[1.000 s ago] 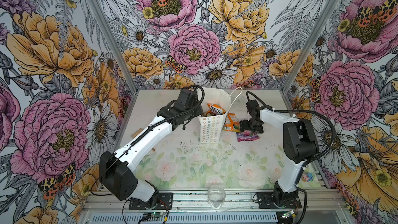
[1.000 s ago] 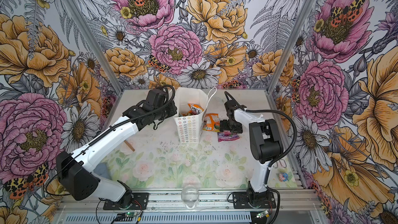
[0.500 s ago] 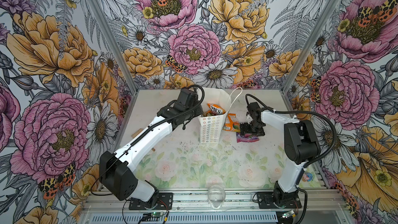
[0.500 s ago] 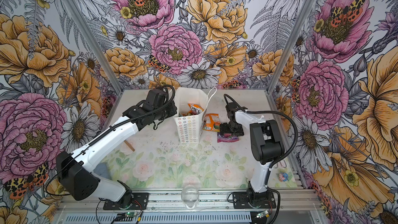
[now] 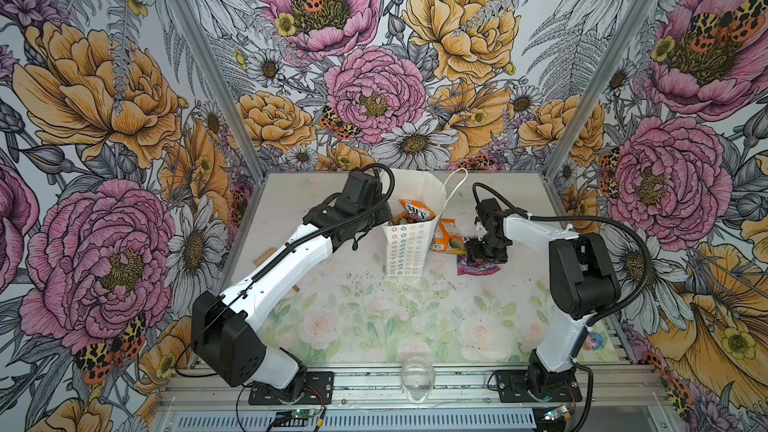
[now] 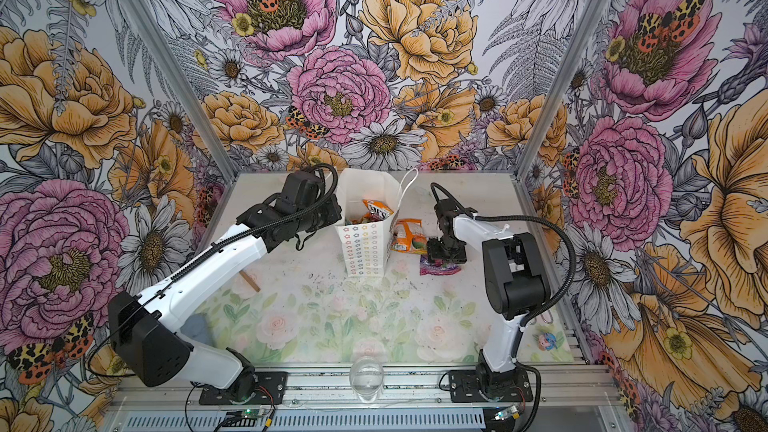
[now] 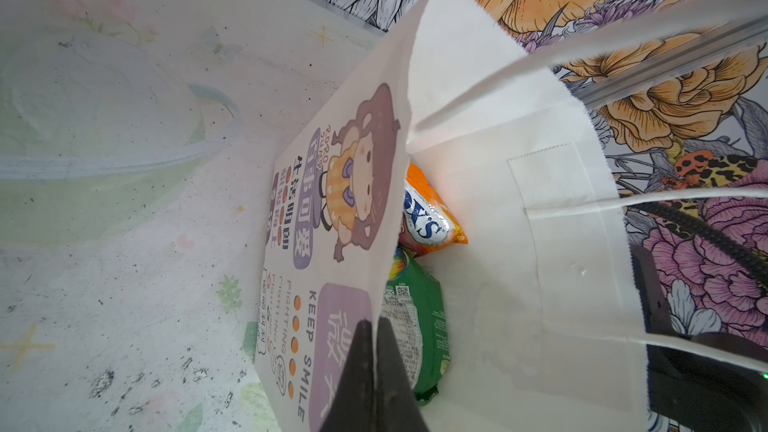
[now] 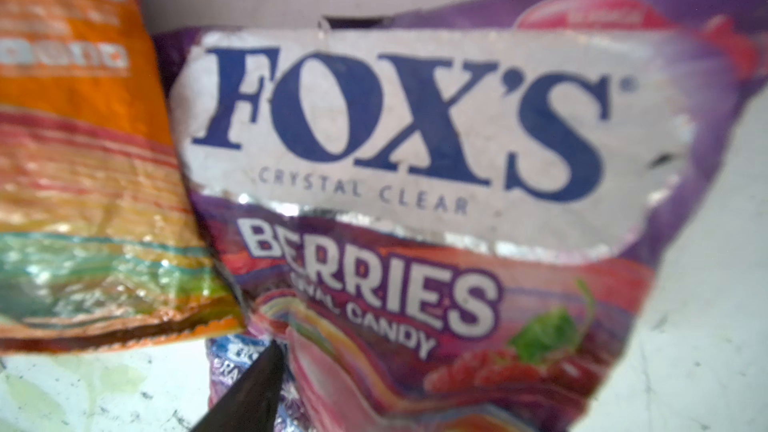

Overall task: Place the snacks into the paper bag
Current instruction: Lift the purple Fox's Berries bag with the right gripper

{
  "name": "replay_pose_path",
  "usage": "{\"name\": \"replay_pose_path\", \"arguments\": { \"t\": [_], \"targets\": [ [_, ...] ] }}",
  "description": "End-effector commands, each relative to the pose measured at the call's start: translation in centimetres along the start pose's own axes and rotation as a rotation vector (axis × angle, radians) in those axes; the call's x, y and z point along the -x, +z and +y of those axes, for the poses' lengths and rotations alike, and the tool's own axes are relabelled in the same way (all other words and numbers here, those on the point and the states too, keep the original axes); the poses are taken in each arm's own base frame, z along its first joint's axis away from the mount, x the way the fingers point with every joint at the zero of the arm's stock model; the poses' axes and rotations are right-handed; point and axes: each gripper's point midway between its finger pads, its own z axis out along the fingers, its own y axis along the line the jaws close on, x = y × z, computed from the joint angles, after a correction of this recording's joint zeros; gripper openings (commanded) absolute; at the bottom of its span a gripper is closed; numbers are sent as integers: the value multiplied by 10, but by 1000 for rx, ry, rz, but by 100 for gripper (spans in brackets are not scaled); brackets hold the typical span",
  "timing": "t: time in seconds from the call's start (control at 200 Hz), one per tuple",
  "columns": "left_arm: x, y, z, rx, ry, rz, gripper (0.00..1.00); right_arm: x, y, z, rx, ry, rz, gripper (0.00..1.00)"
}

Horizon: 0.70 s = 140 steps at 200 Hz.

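My left tool (image 7: 371, 328) pinches a wall of the tall white flower-printed paper bag (image 5: 405, 251), upright on the tabletop (image 5: 374, 317) with an orange FOX'S packet (image 5: 417, 211) and a green packet (image 7: 419, 326) inside. Right of it lies another orange fruit-print packet (image 5: 446, 238), then a purple berry packet (image 5: 478, 270) under my right tool (image 5: 484, 257). Whether that one grips, I cannot tell.

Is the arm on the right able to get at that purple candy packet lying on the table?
Likely yes. The right gripper hangs directly over the purple packet, close above it in the right wrist view, with nothing between. The orange packet and paper bag are off to one side.
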Motion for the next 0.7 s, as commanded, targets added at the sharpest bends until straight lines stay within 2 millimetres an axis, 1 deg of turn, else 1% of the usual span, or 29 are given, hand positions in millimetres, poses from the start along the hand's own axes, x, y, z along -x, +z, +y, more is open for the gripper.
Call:
{"name": "replay_pose_path", "arguments": {
  "t": [0.0,0.095,0.29,0.34,0.47,0.53,0.696],
  "targets": [
    [13,-10,-13,-54,-1,-40,0,-26,4,-13,-54,10,80,59],
    [13,-9,-12,-51,0,-39,0,-26,0,-12,-42,18,71,49],
    [12,-8,-12,-51,0,-37,0,-23,-12,-12,-24,35,37,38],
    [13,-9,-13,-53,1,-37,0,-23,-14,-12,-16,42,33,33],
    [12,-8,-13,-57,0,-34,0,-24,-15,-10,33,53,37,12],
    [12,-7,-13,-55,-1,-35,0,-24,-15,-11,33,54,37,5],
    [12,-7,-13,-58,1,-34,0,-21,-21,-11,42,57,19,2]
  ]
}}
